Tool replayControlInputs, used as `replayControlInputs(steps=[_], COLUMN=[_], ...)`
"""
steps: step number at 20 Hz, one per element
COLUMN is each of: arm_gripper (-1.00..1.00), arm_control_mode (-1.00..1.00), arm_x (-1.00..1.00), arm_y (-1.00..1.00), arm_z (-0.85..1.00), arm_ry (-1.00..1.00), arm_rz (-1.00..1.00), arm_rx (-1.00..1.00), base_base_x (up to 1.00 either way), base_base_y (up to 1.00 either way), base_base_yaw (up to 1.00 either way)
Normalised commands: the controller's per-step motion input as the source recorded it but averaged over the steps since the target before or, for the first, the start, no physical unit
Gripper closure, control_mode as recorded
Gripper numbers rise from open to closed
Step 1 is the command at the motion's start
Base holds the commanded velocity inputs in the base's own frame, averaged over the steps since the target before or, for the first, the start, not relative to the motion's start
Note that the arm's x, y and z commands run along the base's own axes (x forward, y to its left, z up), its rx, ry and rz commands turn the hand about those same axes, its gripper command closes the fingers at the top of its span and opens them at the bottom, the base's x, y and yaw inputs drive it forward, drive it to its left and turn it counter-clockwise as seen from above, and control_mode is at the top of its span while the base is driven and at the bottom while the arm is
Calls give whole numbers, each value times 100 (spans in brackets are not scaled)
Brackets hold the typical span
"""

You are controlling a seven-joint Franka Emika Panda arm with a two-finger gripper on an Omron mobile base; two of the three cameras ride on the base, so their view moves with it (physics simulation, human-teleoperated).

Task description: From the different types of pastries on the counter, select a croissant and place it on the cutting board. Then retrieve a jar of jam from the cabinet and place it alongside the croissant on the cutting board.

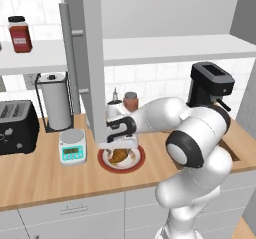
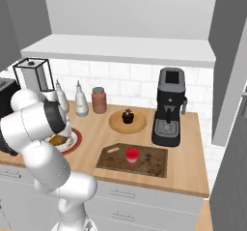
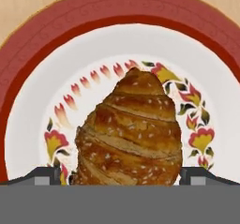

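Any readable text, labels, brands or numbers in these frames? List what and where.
None can be read.
Jar on the shelf: white label, too blurred to read.
Kitchen scale: display and buttons, no digits legible.
Coffee machine: no brand visible.
Plate under the croissant: floral pattern, no lettering.

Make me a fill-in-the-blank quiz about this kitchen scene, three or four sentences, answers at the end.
1. The croissant lies on a plate with a ____ rim.
2. The gripper is open, with one fingertip on each side of the ____.
3. The small red jar stands on the dark brown ____.
4. The chocolate cupcake sits on a round wooden plate beside the black ____ machine.

Answers: red; croissant; cutting board; coffee
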Motion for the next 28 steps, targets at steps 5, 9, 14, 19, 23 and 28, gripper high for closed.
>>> replayControlInputs(steps=[5,9,14,19,23,28], arm_gripper=[-100,-100,-100,-100,-100,-100], arm_control_mode=[-100,-100,-100,-100,-100,-100], arm_x=[-2,-6,0,5,11,0], arm_y=[-2,-42,5,19,-13,-34], arm_z=[-1,-1,-4,-7,-19,-54], arm_ry=[8,24,4,-2,-1,-3], arm_rz=[-2,0,0,0,0,0], arm_rx=[1,6,3,0,0,0], base_base_x=[0,0,0,0,0,0], base_base_y=[0,0,0,0,0,0], base_base_yaw=[0,0,0,0,0,0])
